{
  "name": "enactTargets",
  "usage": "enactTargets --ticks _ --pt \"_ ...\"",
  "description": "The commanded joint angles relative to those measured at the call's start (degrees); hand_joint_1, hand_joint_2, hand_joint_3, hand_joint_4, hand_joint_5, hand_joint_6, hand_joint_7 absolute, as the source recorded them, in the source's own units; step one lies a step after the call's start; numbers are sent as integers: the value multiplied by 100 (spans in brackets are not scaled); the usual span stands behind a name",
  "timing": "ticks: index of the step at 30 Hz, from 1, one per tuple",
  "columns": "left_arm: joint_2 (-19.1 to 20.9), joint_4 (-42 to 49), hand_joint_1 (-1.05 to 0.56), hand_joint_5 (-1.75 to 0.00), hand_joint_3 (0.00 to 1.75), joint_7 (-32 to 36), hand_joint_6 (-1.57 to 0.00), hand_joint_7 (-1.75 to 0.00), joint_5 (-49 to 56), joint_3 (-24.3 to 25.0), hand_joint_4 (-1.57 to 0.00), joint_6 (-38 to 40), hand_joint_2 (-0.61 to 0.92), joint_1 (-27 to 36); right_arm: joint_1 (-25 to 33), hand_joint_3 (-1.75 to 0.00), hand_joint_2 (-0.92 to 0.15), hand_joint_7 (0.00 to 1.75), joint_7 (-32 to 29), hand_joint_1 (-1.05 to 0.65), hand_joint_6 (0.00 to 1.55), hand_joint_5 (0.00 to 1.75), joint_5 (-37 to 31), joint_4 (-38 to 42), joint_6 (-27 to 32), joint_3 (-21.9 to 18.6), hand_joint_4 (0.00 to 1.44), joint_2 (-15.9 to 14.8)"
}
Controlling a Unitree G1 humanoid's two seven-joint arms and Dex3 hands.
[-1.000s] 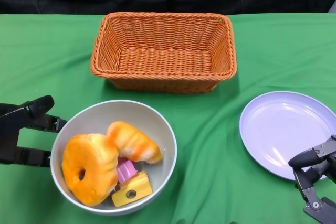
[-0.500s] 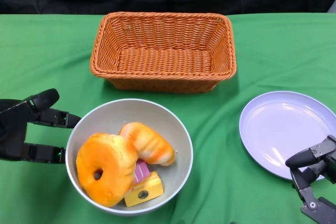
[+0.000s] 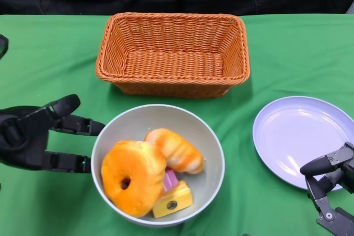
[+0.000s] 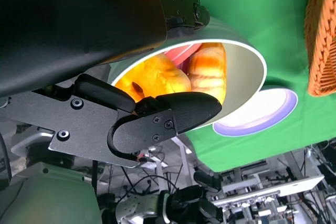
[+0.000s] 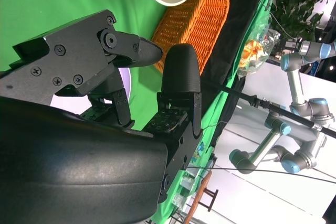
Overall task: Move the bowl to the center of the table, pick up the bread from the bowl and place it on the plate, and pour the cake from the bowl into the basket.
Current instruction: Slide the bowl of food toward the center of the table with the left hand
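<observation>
The grey bowl [image 3: 138, 113] stands on the green cloth in front of the basket, slightly left of the middle. It holds a ring-shaped orange bread [image 3: 133, 175], a striped bread roll [image 3: 174, 150], a yellow cake wedge [image 3: 172, 203] and a pink piece [image 3: 170, 179]. My left hand [image 3: 38, 136] has its fingers apart, and their tips touch the bowl's left rim from outside. The left wrist view shows a finger [image 4: 168, 119] against the bowl [image 4: 241, 77]. My right hand [image 3: 332, 186] hangs by the near edge of the lilac plate [image 3: 301, 136], holding nothing.
An empty orange wicker basket [image 3: 171, 88] sits at the back centre, close behind the bowl. The plate lies at the right edge. A black backdrop runs behind the table's far edge. Green cloth shows between the bowl and the plate.
My left hand has slid to the right with the bowl against its fingertips, carrying the bowl and its contents toward the middle. The right hand has barely moved.
</observation>
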Motion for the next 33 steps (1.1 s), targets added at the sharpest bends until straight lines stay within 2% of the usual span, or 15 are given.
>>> enactTargets --ticks 1,11,19,23,33 --pt "-19 -85 -75 -6 72 48 0 0 -99 30 -11 40 92 -37 47 -72 -67 122 -65 -10 70 157 18 -55 -2 -46 71 -16" --pt "-238 -299 -74 -6 74 62 0 0 -247 -21 -10 34 92 -30 50 -74 -66 121 -73 -9 70 157 2 -27 -53 -59 71 -34" --pt "-340 -443 -75 -10 67 105 0 0 -319 6 -15 47 92 -19 50 -74 -65 121 -83 -9 71 158 16 -43 -30 -48 71 -17" --pt "-318 -442 -76 -11 66 107 0 0 -297 8 -17 -24 92 -27 41 -75 -66 121 -93 -9 71 157 27 -20 -78 -49 71 -26" --pt "-175 -283 -74 -10 76 199 0 0 -218 35 -11 -134 92 -49 21 -76 -65 121 -97 -8 71 157 47 -3 -51 -64 71 -29"
